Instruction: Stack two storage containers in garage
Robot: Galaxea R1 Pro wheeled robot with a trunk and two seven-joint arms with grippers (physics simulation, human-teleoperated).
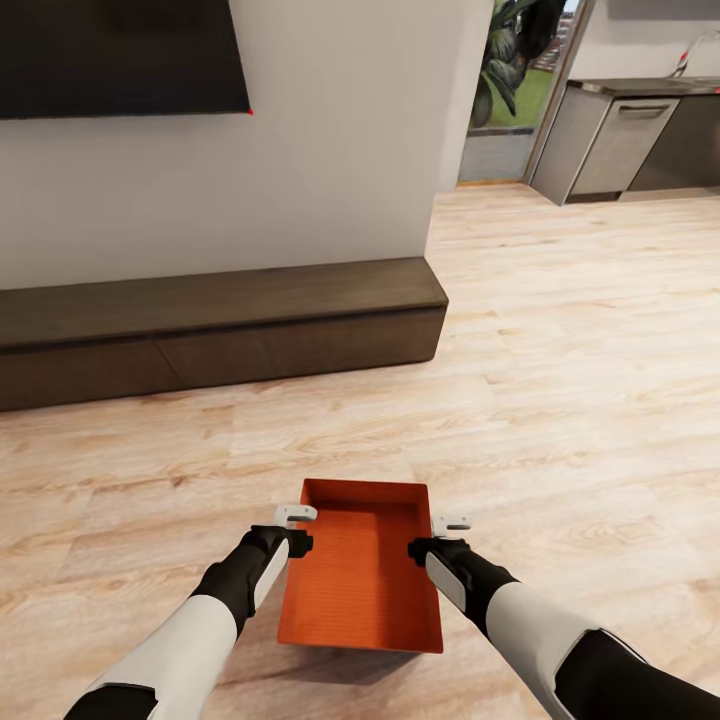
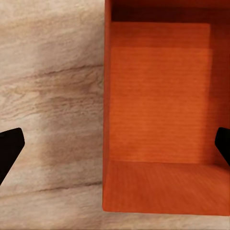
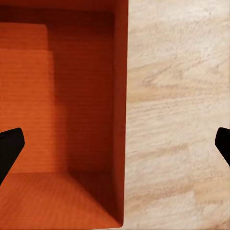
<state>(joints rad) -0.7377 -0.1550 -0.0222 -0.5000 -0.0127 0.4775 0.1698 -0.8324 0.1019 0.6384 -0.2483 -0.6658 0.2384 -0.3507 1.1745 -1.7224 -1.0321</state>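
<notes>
Setting: you face a cream wall with a black TV (image 1: pixel 120 55) above a long dark wood bench (image 1: pixel 220 325), on light wood-plank flooring (image 1: pixel 580 380); grey kitchen cabinets (image 1: pixel 620 140) stand far off at your right.
Container: one orange-red rectangular plastic bin (image 1: pixel 360 570), lidless and empty, sits upright on the planks directly in front of you, between your two arms and well apart from the bench.
Left gripper (image 1: pixel 296 528): it hangs over the bin's left wall; in your left wrist view its black fingers (image 2: pixel 9 148) are spread wide, one above bare floor, the other above the bin's inside (image 2: pixel 158 105).
Right gripper (image 1: pixel 450 535): it hangs over the bin's right wall; in your right wrist view its fingers (image 3: pixel 9 148) are likewise wide, straddling that wall (image 3: pixel 120 115).
Contact: neither set of fingers is closed on the bin; whether any tip touches it cannot be told.
</notes>
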